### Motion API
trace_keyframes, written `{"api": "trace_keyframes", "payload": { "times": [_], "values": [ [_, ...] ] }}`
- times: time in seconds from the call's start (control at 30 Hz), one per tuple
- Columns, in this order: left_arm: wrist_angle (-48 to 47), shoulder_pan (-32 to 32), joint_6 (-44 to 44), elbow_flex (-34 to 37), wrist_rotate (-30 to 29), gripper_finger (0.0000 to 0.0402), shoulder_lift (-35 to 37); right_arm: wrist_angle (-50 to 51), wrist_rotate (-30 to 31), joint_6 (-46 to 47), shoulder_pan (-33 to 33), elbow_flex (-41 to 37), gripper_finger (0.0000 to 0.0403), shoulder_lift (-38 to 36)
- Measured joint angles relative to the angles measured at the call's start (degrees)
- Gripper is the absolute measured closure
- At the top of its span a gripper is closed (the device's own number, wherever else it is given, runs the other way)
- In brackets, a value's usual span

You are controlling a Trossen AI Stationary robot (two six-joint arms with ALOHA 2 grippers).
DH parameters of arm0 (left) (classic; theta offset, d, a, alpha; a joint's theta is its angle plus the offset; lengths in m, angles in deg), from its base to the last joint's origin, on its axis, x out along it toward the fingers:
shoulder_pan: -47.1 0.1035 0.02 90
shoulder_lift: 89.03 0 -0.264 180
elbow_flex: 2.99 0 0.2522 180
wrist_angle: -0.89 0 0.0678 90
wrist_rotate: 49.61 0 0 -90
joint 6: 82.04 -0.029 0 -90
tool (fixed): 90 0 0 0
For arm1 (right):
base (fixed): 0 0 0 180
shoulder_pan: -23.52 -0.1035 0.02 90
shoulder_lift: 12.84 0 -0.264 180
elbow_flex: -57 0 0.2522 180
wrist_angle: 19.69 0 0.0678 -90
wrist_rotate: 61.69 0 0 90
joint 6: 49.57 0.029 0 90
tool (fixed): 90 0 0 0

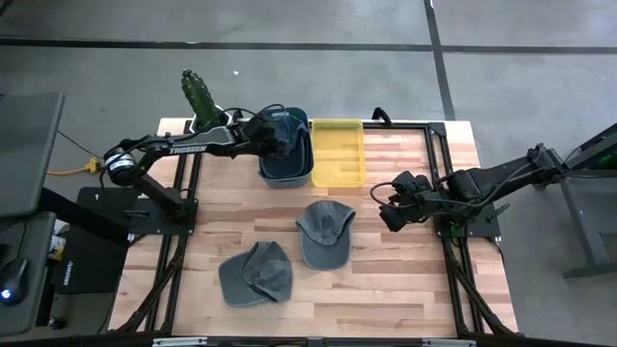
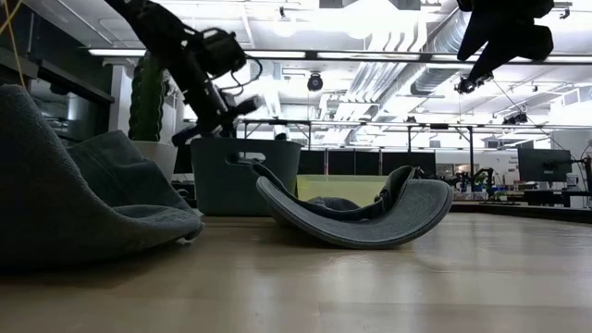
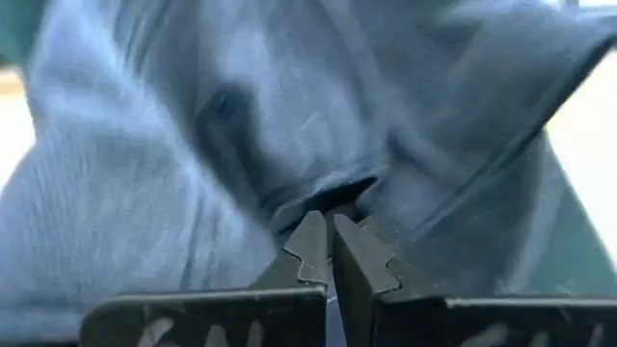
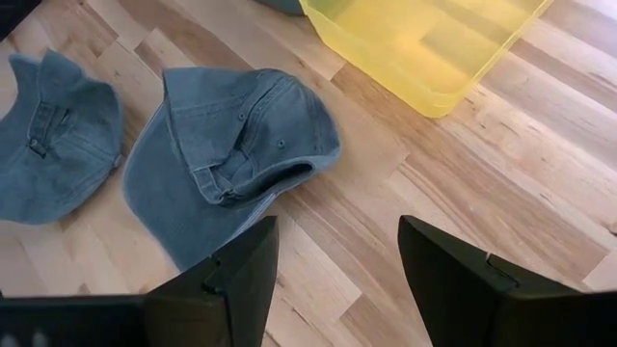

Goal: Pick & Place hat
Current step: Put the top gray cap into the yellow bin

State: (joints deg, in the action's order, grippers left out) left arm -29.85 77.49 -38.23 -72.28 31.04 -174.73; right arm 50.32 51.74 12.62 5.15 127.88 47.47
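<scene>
My left gripper [image 1: 280, 138] reaches over the blue bin [image 1: 301, 172] at the table's far side and is shut empty at a blue denim hat [image 3: 193, 193], which fills the left wrist view. Two more denim hats lie on the wooden table: one at the middle [image 1: 326, 231], one nearer the front left [image 1: 255, 273]. The middle hat [image 4: 231, 145] rests upside down on its crown and brim. My right gripper [image 1: 388, 205] hangs open above the table, to the right of the middle hat, with nothing between its fingers [image 4: 231, 270]. My left gripper has none of the hat's cloth [image 3: 328, 193] between its two fingertips [image 3: 310, 246]. The fingers slant down from the table's left side into the bin. What the hat rests on is hidden by the hat itself.
A yellow bin [image 1: 339, 152] stands right beside the blue bin. A green plant [image 1: 198, 96] stands at the far left corner. Dark frame rails [image 1: 439, 173] run along the table's left and right sides. Bare wood lies at the front right.
</scene>
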Motion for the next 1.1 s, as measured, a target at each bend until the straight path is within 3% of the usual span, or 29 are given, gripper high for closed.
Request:
{"api": "trace_keyframes", "payload": {
  "times": [0.27,0.5,0.67,0.83,0.9,1.1],
  "values": [
    [-0.1,0.0,-3.5,-2.9,2.7,0.0401,3.3,-0.4,-1.3,-0.8,0.0,0.0,0.0194,0.0],
    [-9.2,-1.0,-10.1,-16.2,8.1,0.0401,3.5,-0.6,-2.4,-1.9,0.0,0.0,0.0194,0.0],
    [-16.3,-5.4,-13.5,-25.8,4.3,0.0401,3.5,-1.3,-2.6,-2.5,0.0,0.0,0.0194,0.0],
    [-17.7,-12.7,-13.2,-27.9,4.9,0.0401,4.6,-2.5,-2.6,-5.8,0.0,0.0,0.0194,0.0],
    [-19.0,-16.9,-11.2,-28.0,3.0,0.0401,4.8,-3.4,-2.6,-7.6,0.0,0.0,0.0194,0.0],
    [-19.8,-30.5,-0.6,-22.5,-10.9,0.0401,7.1,-4.3,-2.1,-12.3,0.0,0.0,0.0194,0.0]
  ]
}}
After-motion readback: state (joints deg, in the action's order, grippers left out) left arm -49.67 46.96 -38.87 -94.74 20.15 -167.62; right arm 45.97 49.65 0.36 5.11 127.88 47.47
